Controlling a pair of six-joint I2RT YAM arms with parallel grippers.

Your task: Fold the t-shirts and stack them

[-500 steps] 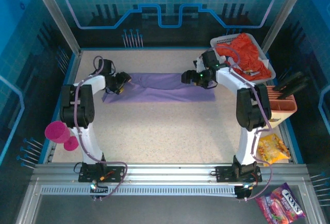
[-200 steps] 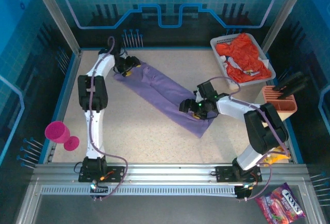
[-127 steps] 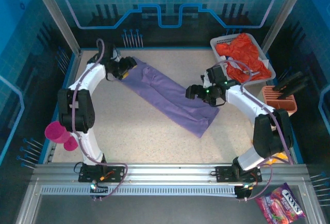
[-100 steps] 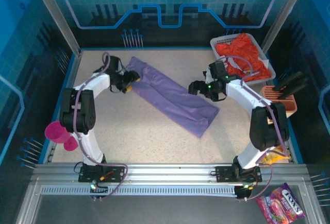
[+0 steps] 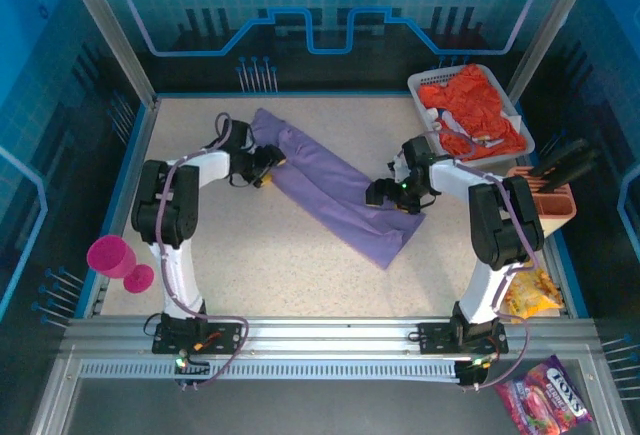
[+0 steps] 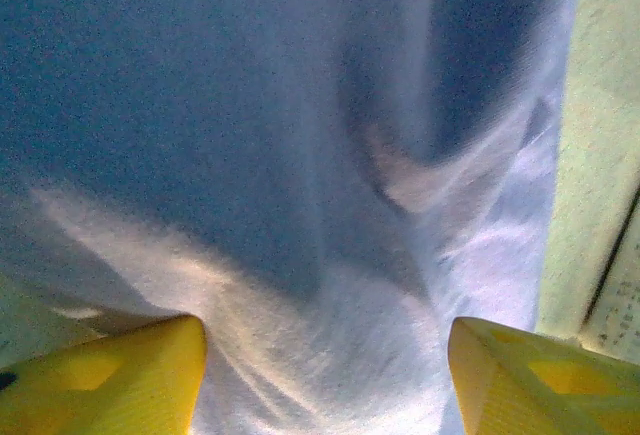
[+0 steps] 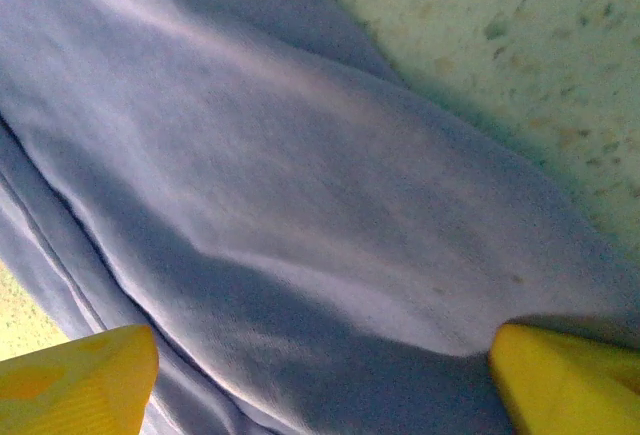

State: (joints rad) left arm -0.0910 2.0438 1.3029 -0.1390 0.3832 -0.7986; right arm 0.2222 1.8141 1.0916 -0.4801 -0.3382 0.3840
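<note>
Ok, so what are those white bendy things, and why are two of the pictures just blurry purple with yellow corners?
They are two robot arms, bolted to the near edge of a table. Each has two fingers at its tip: the left pincer and the right pincer. The wide picture comes from a camera above and behind them. The blurry ones come from small cameras on the wrists, looking closely at cloth; the yellow corners are the fingers. A purple garment lies across the table as a long strip. An orange t-shirt sits in a white basket. Both pincers are open over the purple garment, holding nothing.
</note>
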